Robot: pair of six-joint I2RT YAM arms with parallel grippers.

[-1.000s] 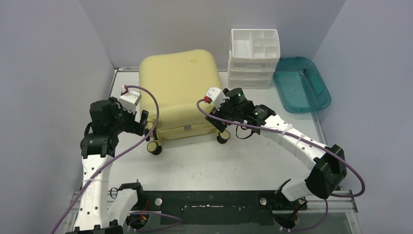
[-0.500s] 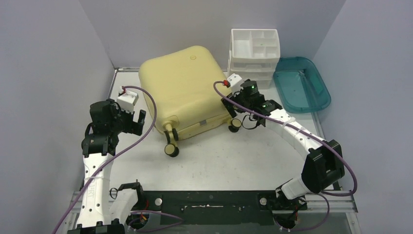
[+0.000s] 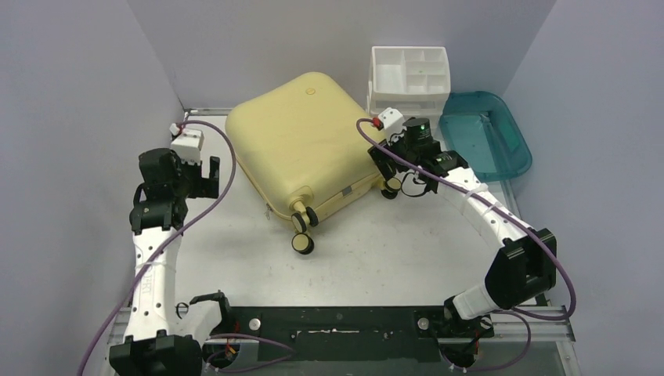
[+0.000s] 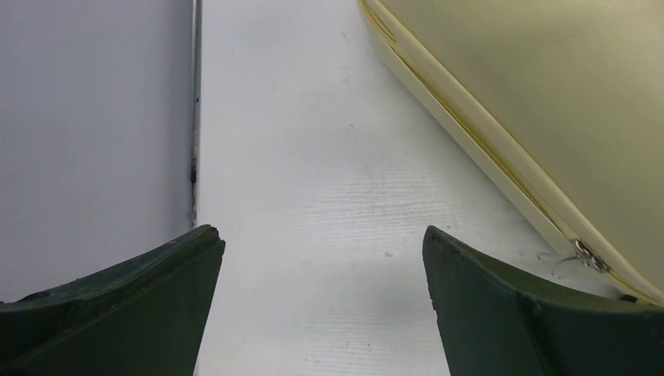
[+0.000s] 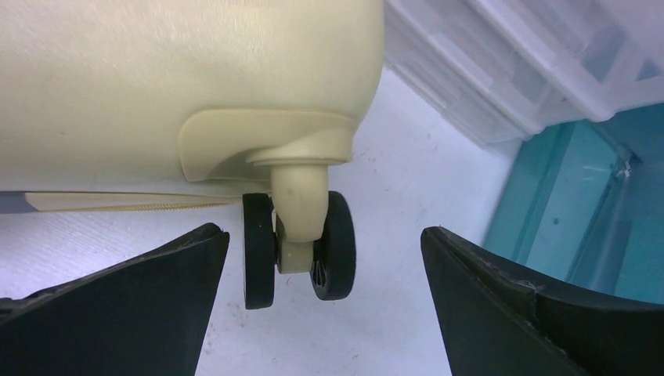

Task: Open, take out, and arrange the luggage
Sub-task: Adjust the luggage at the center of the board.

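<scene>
My left gripper (image 3: 210,174) hangs wide open and empty, left of the luggage (image 3: 301,145), which lies closed and askew at the far middle of the table (image 3: 376,251); my right gripper (image 5: 321,235) is equally wide, holding nothing; its wrist view alone shows a caster wheel (image 5: 337,244) between the fingers (image 5: 117,313), untouched; the left wrist and top external views show the zipper pull (image 4: 581,252).

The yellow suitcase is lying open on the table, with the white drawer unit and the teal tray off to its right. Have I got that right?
Not quite: the luggage is shut, not open. The top external view shows its unbroken yellow shell lying on the table, with the white drawer organizer and the teal tray off to its right.
</scene>
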